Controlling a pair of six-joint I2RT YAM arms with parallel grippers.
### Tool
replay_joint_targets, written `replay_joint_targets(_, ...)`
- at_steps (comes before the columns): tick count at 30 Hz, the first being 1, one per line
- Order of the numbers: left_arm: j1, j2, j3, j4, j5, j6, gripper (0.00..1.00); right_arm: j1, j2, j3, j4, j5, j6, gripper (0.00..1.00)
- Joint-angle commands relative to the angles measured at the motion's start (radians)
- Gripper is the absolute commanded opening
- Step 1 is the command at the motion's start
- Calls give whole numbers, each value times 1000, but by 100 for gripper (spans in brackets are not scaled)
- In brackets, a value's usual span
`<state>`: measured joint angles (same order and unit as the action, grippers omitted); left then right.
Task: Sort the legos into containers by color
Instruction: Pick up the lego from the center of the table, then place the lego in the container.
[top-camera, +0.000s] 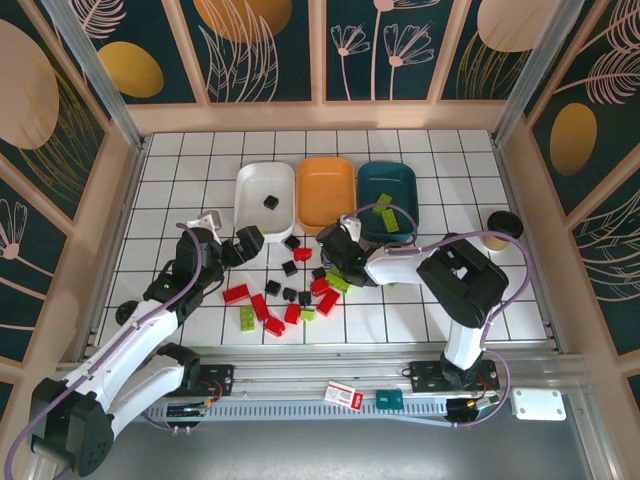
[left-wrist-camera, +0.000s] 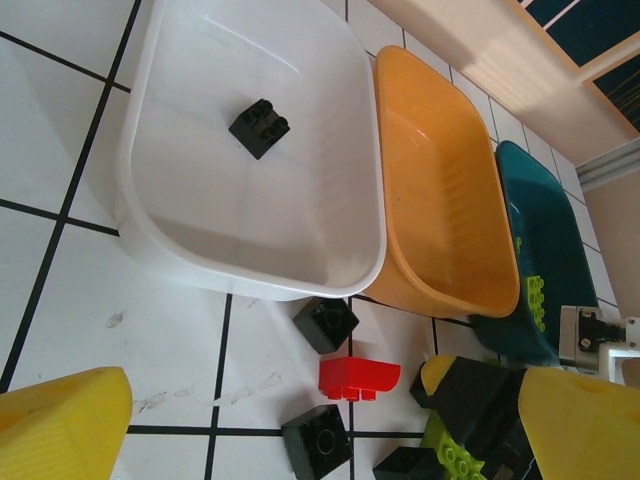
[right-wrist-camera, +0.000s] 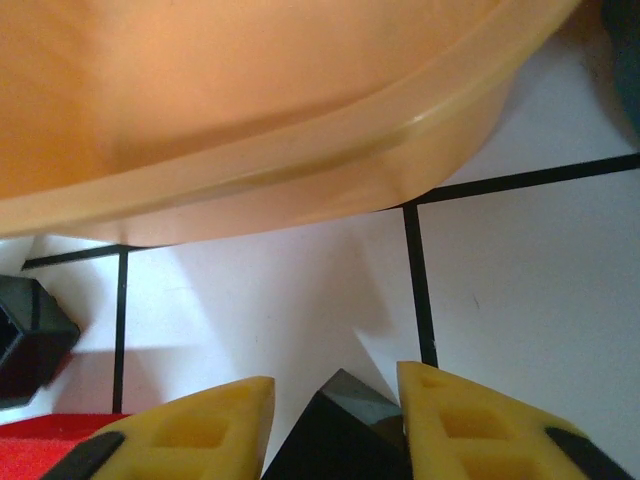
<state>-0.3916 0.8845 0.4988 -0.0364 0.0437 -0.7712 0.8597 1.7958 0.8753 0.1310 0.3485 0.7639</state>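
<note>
On the white tiled table (top-camera: 180, 170), loose red, green and black plastic bricks (top-camera: 290, 297) lay before three shallow plastic trays (top-camera: 245, 215). The right gripper (right-wrist-camera: 335, 398) pinched a small black cube (right-wrist-camera: 340, 435) just near the orange tray (right-wrist-camera: 250, 180); the left gripper (top-camera: 238, 245) stood spread wide.

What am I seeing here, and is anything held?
Two robot arms, each ending in a two-finger tool, are bolted at the near edge of a tiled table. One picture looks down from above; the others come from cameras on each wrist. Red, green and black bricks lie loose before a white tray, an orange tray and a teal tray. The left tool is open, empty, near the white tray. The right tool is closed on a black brick by the orange tray.
</note>
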Motion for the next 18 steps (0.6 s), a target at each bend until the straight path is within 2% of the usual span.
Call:
replay_joint_targets(1,-1,-12,13,-31,-12,15,99,7,-67,-49,7,38,-23,23)
replay_joint_targets(8,-1,-22,33,-48,-26,22,99,9,-272,-172,61,26,-99,16)
replay_joint_targets(12,-1,-27,41,-53,-38,40,99,9,-410,-192,81,-73,-190,15)
replay_joint_targets(15,-1,-28,40,-63,-57,53,99,0,-397,-107,85,-216,-289,15)
replay_joint_targets(18,0,-36,28,-64,-70,39,99,-1,-289,36,75,-302,-351,15)
